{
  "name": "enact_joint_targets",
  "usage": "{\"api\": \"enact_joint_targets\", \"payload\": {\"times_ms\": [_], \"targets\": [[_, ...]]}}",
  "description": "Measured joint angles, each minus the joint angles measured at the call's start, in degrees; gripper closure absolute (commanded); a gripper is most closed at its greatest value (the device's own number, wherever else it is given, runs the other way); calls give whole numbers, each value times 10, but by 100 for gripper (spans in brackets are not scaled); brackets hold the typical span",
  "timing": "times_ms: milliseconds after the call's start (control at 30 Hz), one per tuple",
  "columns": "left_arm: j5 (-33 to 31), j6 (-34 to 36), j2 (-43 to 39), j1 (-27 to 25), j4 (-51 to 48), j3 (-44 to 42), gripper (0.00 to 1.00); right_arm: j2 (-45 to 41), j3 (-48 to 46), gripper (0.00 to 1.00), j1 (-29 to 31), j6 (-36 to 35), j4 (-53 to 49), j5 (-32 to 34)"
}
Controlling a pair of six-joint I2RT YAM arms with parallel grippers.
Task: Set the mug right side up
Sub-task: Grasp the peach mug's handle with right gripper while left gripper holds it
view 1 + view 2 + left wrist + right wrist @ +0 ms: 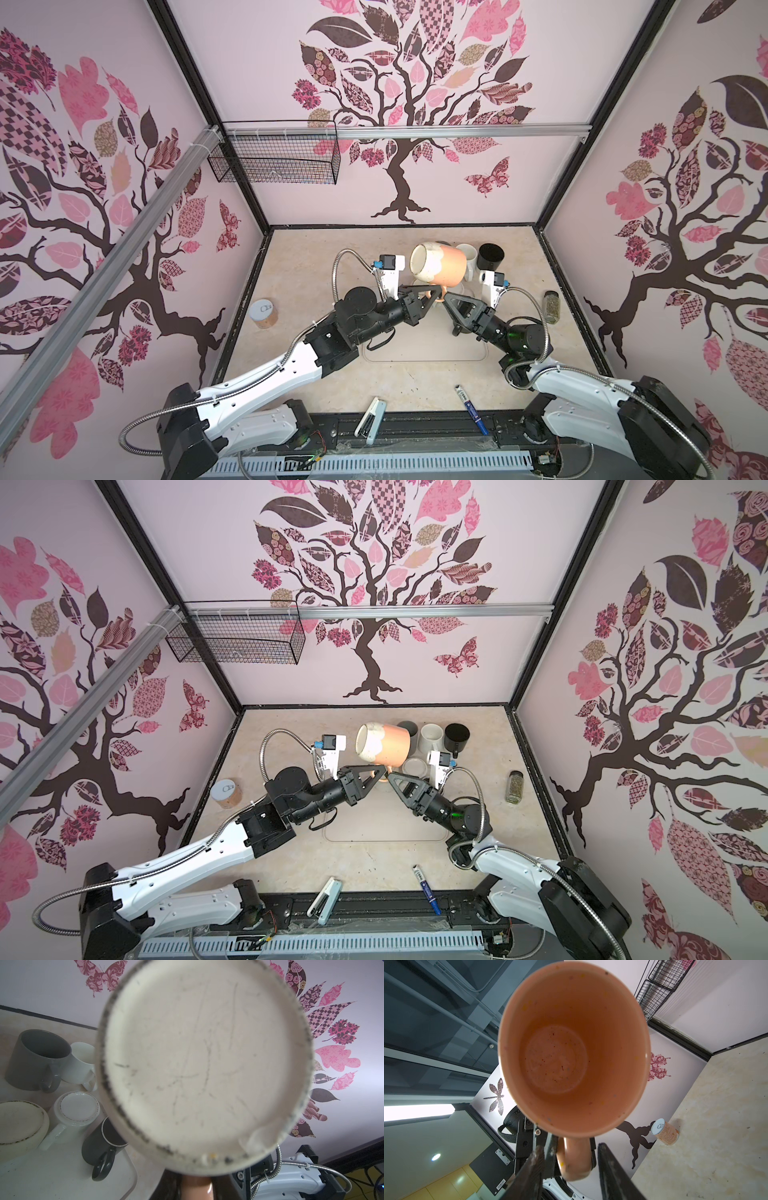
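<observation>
1. While the table [299,282] carries a tray [62,1176] and a cluster of other mugs [432,735] toward the back, the task's own thing is not resting on it.
2. The orange mug [440,264] hangs in the air above the tray's far end, lying on its side in both top views. Its cream base faces the left arm and its open mouth faces the right arm.
3. The left claw [437,293] is clamped on the handle [575,1159] from below and bears the mug's whole weight.
4. The right claw [572,1148] sits just beside it, its jaws apart on either side of the same handle. I cannot tell whether they touch it yet.
5. Progress, as I judge it: the lift is done and roughly half of the turn is made.
6. Left to do: rotate the mug further until its mouth points up, perhaps passing the handle to the right claw, then lower it base-down onto the table or tray and let go.
</observation>
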Motion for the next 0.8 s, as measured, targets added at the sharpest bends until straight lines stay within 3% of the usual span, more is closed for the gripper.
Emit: {"api": "enact_joint_targets", "payload": {"times_ms": [100,267,300,400,467,633,700,800], "targets": [[6,-1,0,0,0,0,100,4,8,61,0,1,1,-7],[18,-11,-1,2,10,0,100,10,15,80,-4,10,3,-12],[18,-11,-2,2,12,-1,100,12,16,89,-4,12,5,-12],[22,-13,-2,3,19,-2,100,12,19,92,-5,21,7,-15],[23,-14,-2,3,23,-2,100,12,22,100,-7,21,7,-18],[25,-8,-3,4,30,-2,100,12,30,100,-9,20,4,-24],[20,-3,-9,4,24,-2,89,12,37,100,-9,18,-4,-32],[9,9,-25,3,2,-1,82,11,50,100,-9,9,-24,-46]]}}
